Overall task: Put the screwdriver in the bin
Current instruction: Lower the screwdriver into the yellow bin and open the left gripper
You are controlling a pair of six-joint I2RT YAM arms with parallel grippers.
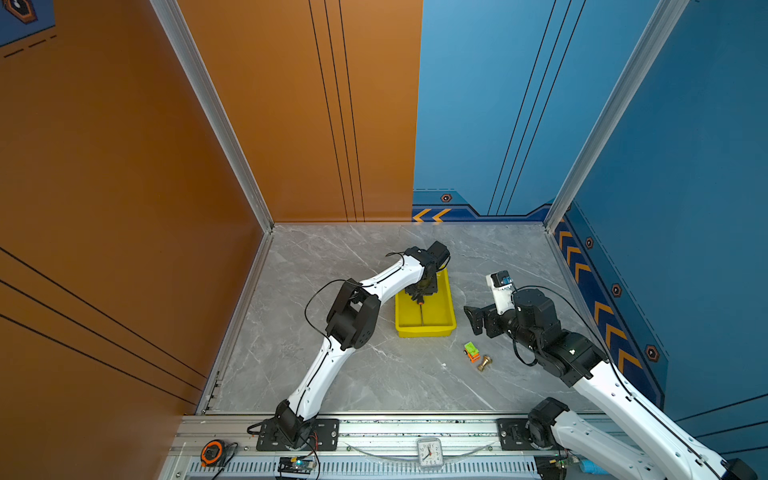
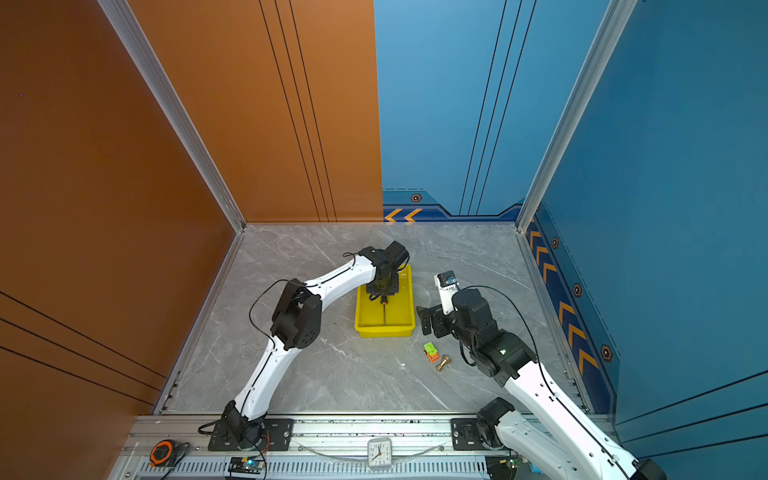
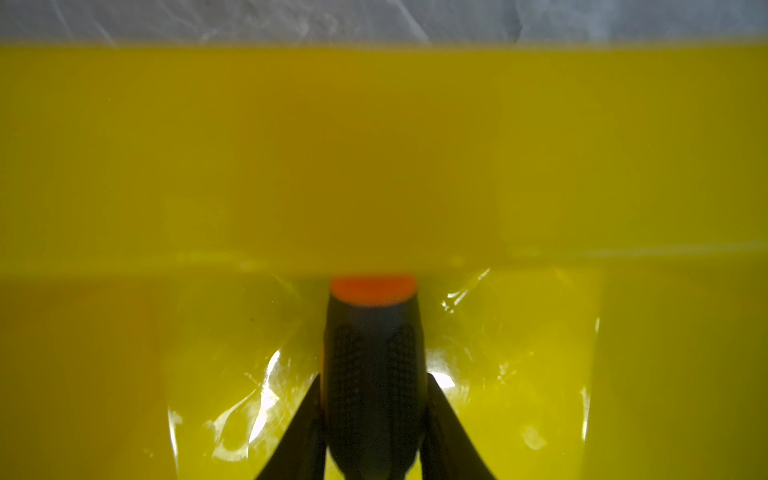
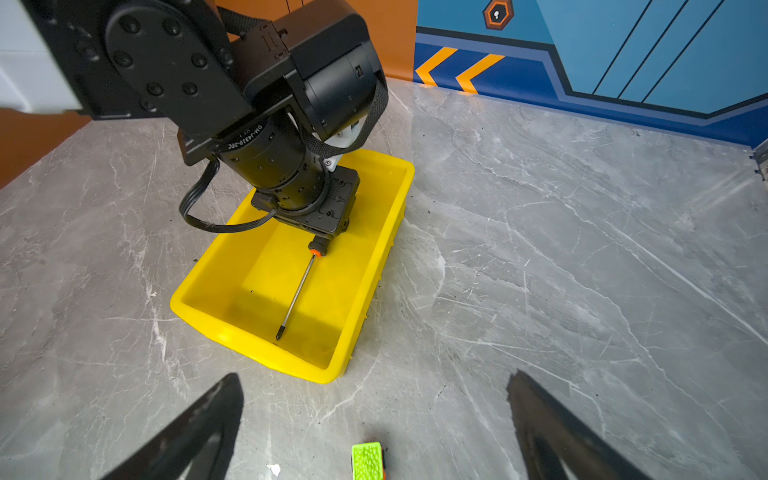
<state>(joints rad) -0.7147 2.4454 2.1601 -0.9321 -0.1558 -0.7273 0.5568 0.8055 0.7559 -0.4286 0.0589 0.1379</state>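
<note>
Down inside the one shallow yellow plastic bin (image 4: 249, 347), the left gripper (image 3: 374, 378) pinches tight on the one long black-handled screwdriver (image 4: 296, 297); the right gripper (image 4: 376, 378) gapes wide, empty; one small green toy (image 4: 367, 459), one brass fitting (image 1: 484, 363) lie outside.

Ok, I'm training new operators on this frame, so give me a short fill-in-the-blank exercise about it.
The left gripper is shut on the screwdriver at its ____ handle.
The metal shaft is inside the ____ bin.
The right gripper is ____, holding nothing.
Missing words: black; yellow; open.
</note>
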